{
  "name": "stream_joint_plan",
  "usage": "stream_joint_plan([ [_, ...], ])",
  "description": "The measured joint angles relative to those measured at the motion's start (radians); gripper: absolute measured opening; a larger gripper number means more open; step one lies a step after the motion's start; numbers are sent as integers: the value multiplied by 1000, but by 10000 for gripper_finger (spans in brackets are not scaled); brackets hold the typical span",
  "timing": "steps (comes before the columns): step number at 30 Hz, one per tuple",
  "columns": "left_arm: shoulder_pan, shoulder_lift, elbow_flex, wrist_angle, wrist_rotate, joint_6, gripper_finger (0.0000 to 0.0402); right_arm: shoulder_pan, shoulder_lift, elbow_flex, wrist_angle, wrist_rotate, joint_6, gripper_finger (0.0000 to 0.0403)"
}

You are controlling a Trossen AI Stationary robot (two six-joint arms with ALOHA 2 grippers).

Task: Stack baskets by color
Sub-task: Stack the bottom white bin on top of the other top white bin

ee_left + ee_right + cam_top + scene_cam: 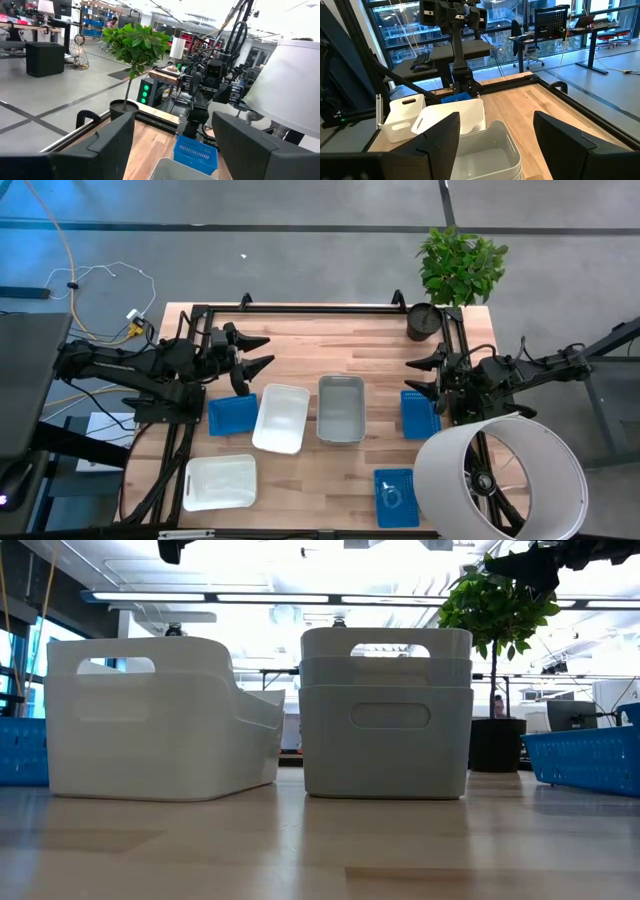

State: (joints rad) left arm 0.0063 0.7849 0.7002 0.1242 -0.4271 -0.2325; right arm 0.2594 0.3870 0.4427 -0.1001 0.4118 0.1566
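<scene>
Wooden table point(380, 450): baskets point(340, 408) scattered; concrete floor point(300, 260) around.

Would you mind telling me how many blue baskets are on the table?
3: one by the left arm, one under the right arm, one at the near edge beside the white cylinder, which may hide more.

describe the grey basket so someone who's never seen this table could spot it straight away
Start at the wooden table seen from above and look to its middle. There the grey basket sits upright with its long sides running front to back, beside a tilted white basket on its left. It is the only grey one; its neighbours are white or blue mesh, and the level view shows it as grey baskets nested together.
</scene>
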Motion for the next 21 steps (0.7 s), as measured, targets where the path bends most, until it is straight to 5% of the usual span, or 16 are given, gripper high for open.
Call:
stream_joint_plan([
  [21, 0, 0, 0, 0, -2, 34, 257, 0, 0, 0, 0, 0, 0, 240],
])
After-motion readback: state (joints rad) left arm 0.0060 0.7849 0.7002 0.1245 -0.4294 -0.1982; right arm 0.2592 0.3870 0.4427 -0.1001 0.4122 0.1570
